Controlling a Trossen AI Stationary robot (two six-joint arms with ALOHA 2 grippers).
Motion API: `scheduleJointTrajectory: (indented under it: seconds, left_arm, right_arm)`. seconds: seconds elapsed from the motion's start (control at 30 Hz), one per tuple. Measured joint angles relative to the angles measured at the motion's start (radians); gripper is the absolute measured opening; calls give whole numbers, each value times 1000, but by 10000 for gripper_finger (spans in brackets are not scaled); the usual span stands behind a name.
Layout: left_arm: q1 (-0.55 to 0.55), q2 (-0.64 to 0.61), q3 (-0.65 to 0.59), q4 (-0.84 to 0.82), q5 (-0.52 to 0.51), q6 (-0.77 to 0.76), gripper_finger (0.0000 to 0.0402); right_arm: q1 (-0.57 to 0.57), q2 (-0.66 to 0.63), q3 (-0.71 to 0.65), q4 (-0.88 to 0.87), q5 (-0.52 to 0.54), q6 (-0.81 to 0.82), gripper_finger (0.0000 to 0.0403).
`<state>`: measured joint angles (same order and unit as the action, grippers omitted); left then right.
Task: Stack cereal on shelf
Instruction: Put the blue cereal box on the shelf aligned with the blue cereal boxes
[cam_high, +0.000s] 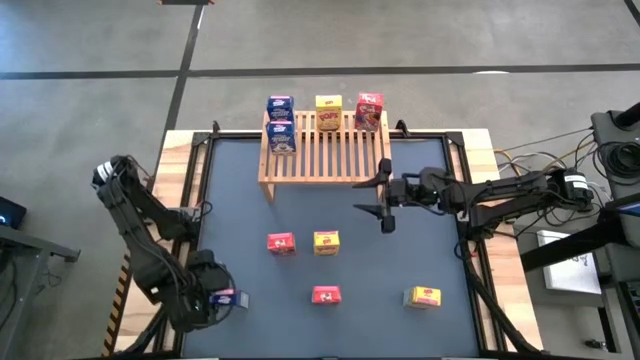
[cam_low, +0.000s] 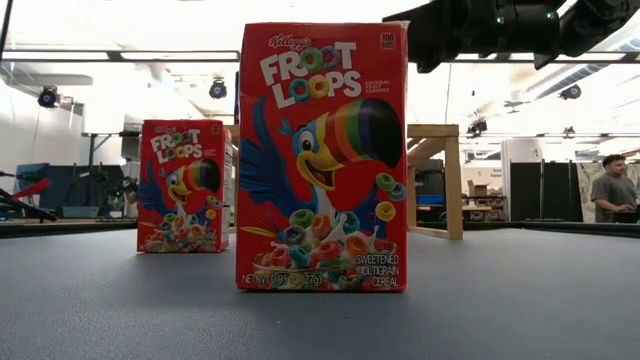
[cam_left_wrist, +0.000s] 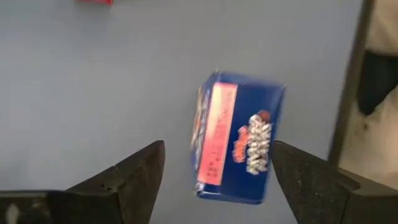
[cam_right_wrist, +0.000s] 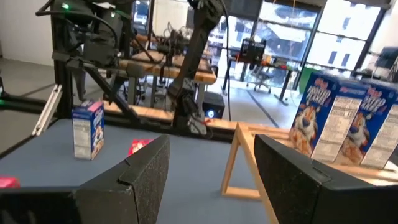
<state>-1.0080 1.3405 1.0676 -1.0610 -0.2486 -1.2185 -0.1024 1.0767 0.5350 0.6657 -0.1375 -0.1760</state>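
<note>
You've got a blue cereal box (cam_left_wrist: 239, 137) with a pink side strip between the dark left pincer (cam_left_wrist: 217, 180) fingers. Beyond the dark right pincer (cam_high: 383, 200): pale wooden shelf (cam_high: 322, 150) carrying two blue, one yellow, one red box. Tabletop (cam_high: 250, 200) dark grey-blue. Nearest red box (cam_low: 322, 157) shows a rainbow-beaked toucan.

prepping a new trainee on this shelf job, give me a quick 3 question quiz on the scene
1. How many small printed cardboard cereal boxes stand on the light wooden slatted rack?
2. True or false: the right gripper is holding a red box.
3. Which colour is the box between the open fingers of the left gripper? A red, B yellow, C blue.

Key: 1. four. 2. false, it is open and empty. 3. C, the small blue cardboard box.
</note>
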Motion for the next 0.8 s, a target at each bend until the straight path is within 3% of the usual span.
scheduleJointTrajectory:
  seconds: [0.33,0.8]
  left_arm:
    - [-1,67,-14,67,39,10,274]
    - [3,35,25,-19,58,-11,274]
  right_arm:
    - [0,0,0,-48,8,-8,224]
    - [0,0,0,-48,9,-7,224]
